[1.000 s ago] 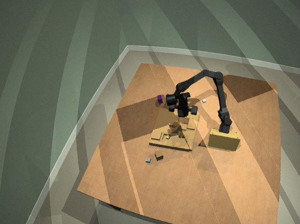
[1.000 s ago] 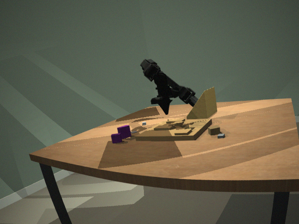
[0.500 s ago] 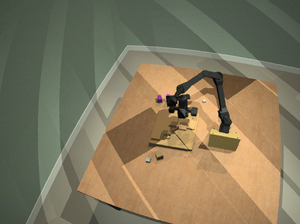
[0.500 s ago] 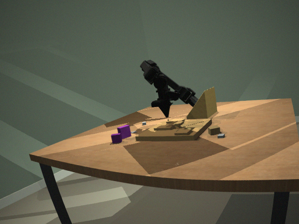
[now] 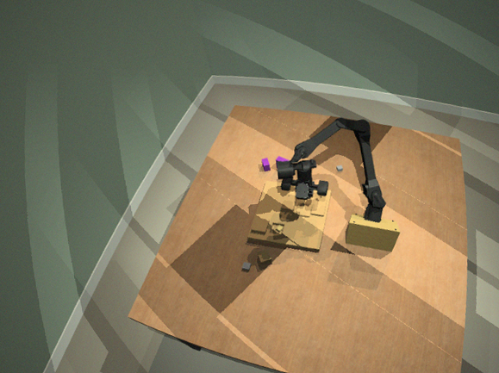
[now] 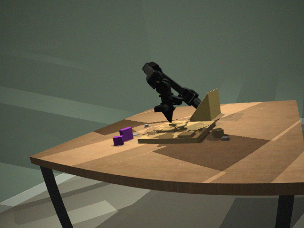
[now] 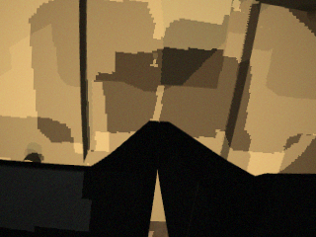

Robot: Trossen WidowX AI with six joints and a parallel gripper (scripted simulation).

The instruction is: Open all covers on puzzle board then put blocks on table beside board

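Your closed black gripper [image 6: 170, 121] points down just above the tan puzzle board [image 6: 169, 140]. Left of the board, two purple blocks [image 6: 126, 134] stand on the wooden table [image 6: 127, 160]; right of it sit an olive block [image 6: 217, 133] and a small gray one [image 6: 224, 138].

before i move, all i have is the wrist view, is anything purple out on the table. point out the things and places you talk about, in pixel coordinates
Observer: Yes, two purple blocks [image 5: 265, 164] [image 6: 126, 134] stand close together on the table, off one end of the board [image 5: 304, 236] [image 6: 169, 141] [image 7: 15, 74].
Operator: and past the opposite end of it
Observer: There, an olive block [image 5: 264, 259] [image 6: 217, 132] sits on the table, off the board.
Operator: anything next to that one
Observer: A small grey piece [image 5: 245, 266] [image 6: 224, 138] lies beside it.
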